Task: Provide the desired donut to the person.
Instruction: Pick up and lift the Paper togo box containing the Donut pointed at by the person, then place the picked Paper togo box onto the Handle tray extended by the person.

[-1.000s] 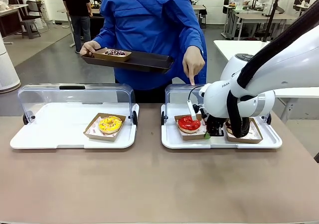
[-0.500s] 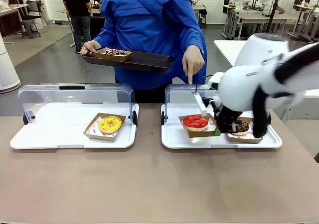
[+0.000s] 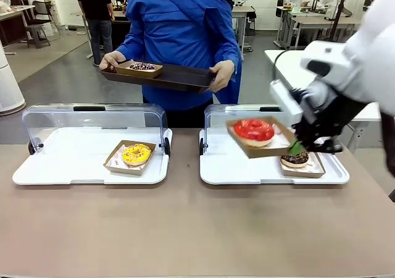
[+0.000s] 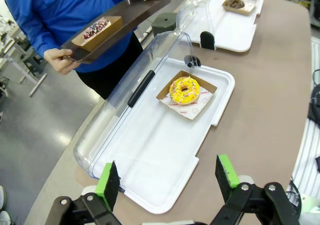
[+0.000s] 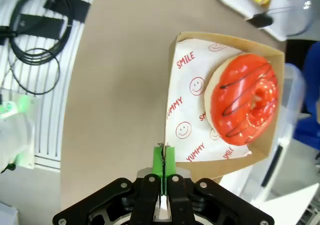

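We see the red donut (image 3: 253, 130) in its cardboard boat (image 3: 273, 147), held in the air over the right white tray (image 3: 234, 173), above that tray's middle and clear of its surface. The boat is tilted, its left end higher and its right end dipping toward the right gripper (image 3: 296, 147); its longer side runs roughly left to right across the table (image 3: 185, 228), and the donut's hole faces up and a little toward us. In the right wrist view the green pads are pressed together on the boat's thin side wall, at one corner, and the boat reaches away from the fingers. The right arm comes in from the table's right edge, its wrist bent so that the gripper points left and downward. Just beneath the gripper, a chocolate donut (image 3: 295, 159) sits at the right end of the same white tray. At the table's far edge the person (image 3: 185, 37) holds a dark brown tray (image 3: 179, 75) level with both hands; a sprinkled donut (image 3: 142, 65) lies at its left end. A yellow donut (image 3: 136, 154) rests near the right end of the left white tray (image 3: 68, 160). The left gripper (image 4: 166, 174) hangs above that tray's near corner with its jaws spread wide and nothing between them.
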You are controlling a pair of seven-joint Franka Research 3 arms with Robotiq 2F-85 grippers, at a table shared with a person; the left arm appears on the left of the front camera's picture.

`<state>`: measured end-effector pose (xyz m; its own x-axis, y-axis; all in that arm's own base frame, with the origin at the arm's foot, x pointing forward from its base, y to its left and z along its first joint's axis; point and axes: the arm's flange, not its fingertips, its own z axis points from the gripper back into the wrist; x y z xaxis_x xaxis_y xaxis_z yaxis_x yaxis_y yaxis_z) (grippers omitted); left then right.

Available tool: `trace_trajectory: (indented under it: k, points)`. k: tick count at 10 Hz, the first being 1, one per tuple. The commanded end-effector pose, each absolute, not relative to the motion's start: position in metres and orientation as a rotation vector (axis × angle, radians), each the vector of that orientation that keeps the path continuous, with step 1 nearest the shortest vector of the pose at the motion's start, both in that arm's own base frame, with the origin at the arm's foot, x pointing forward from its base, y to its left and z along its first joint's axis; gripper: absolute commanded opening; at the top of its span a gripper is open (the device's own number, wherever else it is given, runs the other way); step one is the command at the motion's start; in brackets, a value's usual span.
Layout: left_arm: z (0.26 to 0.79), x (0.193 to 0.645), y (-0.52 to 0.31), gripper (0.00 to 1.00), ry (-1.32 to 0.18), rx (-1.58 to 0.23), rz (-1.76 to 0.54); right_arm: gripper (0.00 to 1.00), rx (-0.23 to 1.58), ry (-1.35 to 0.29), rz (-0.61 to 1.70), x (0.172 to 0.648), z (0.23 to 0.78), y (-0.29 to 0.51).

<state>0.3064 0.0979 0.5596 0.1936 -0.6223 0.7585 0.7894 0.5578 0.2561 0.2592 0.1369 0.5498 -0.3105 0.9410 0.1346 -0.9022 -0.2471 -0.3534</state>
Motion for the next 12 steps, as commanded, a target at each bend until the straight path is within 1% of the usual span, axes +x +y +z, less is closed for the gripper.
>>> trace_trajectory:
  k: [1,3,4,5,12]
  points:
    - [0.56,0.305,0.096,1.0,-0.952,-0.225,-0.982,0.0,-0.134,-0.438,1.772,0.236,0.561,0.111]
    - [0.56,0.305,0.096,1.0,-0.952,-0.225,-0.982,0.0,-0.089,-0.431,1.806,0.244,0.57,0.1]
    - [0.56,0.305,0.096,1.0,-0.952,-0.225,-0.982,0.0,-0.079,-0.449,1.804,0.261,0.565,0.103]
    - [0.56,0.305,0.096,1.0,-0.952,-0.225,-0.982,0.0,-0.107,-0.457,1.793,0.232,0.575,0.1]
    - [0.56,0.305,0.096,1.0,-0.952,-0.225,-0.982,0.0,-0.107,-0.457,1.793,0.232,0.575,0.1]
